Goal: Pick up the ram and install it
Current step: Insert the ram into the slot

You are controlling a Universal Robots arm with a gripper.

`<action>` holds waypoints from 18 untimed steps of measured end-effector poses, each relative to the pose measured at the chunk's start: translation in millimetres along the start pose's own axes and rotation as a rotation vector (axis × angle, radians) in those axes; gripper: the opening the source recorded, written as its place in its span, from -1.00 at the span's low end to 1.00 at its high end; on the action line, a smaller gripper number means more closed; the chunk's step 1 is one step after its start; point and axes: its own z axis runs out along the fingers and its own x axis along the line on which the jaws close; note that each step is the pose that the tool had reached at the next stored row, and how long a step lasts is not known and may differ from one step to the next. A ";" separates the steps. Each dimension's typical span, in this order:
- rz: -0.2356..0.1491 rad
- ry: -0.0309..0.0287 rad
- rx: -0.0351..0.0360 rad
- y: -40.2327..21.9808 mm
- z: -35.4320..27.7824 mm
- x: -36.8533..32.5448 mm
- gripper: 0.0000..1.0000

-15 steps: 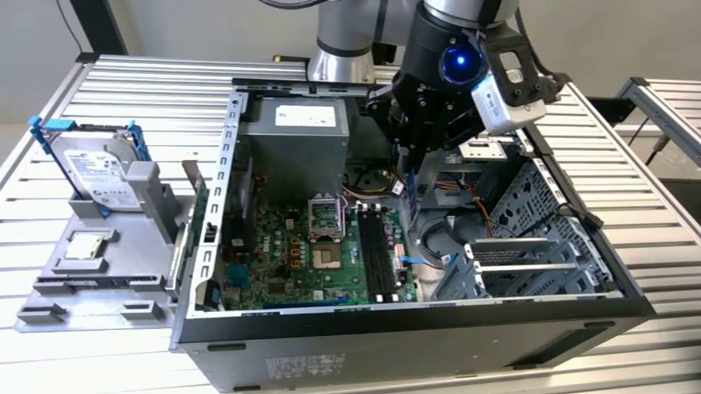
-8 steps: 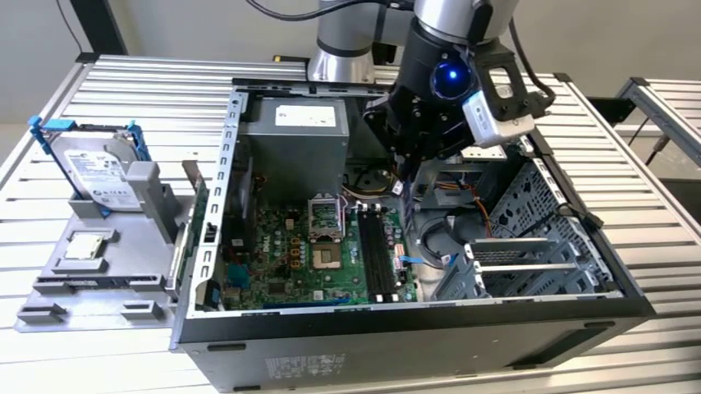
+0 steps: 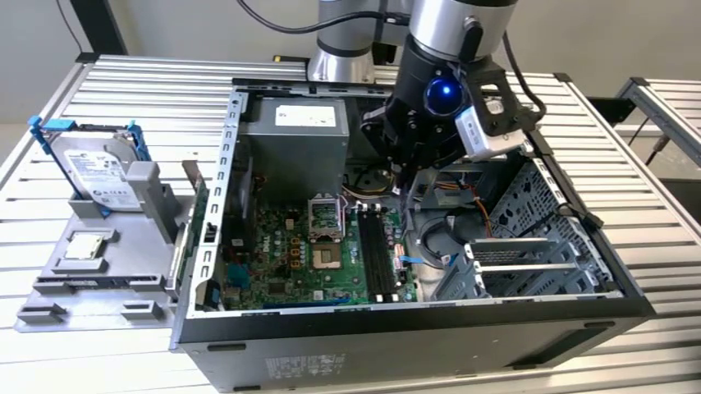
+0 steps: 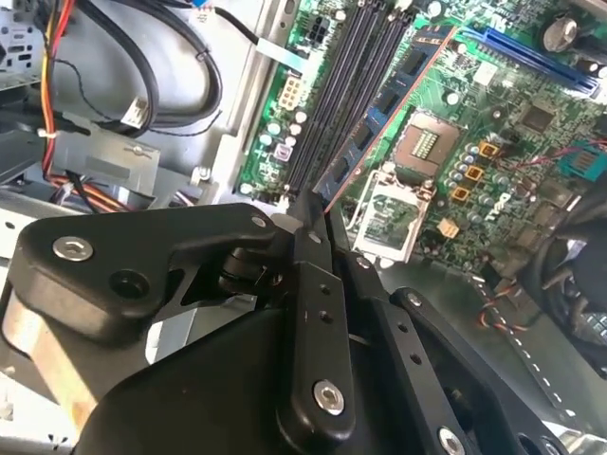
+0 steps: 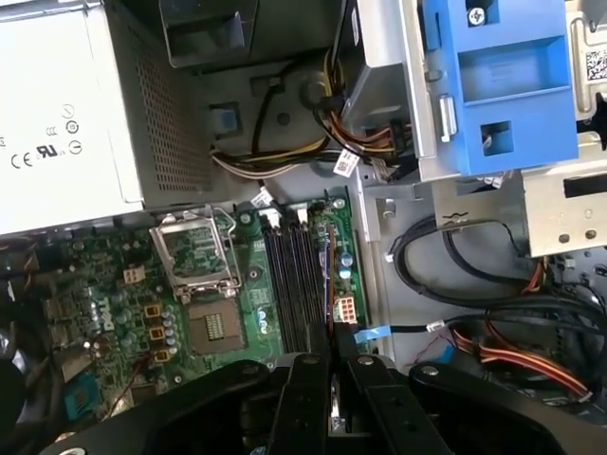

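The ram [image 4: 379, 114] is gripped edge-on between the closed jaws of the gripper [image 4: 318, 213] and is held close over the black memory slots [image 4: 327, 104] inside the open computer case [image 3: 225, 164], its long axis aligned parallel to them.

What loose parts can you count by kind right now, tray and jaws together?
Hard drive, on the tray: 1
Chip, on the tray: 1
Ram, held in the jaws: 1
Circuit card, on the tray: 1
Total: 4
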 end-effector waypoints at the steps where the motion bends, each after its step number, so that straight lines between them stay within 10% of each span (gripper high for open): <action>1: 0.000 0.0000 0.0001 -0.1 1.8 0.3 -1.00; 12: 0.002 0.0002 0.0000 -0.7 22.0 3.2 -1.00; 18: -0.103 -0.0004 -0.0001 -0.6 30.6 3.2 -1.00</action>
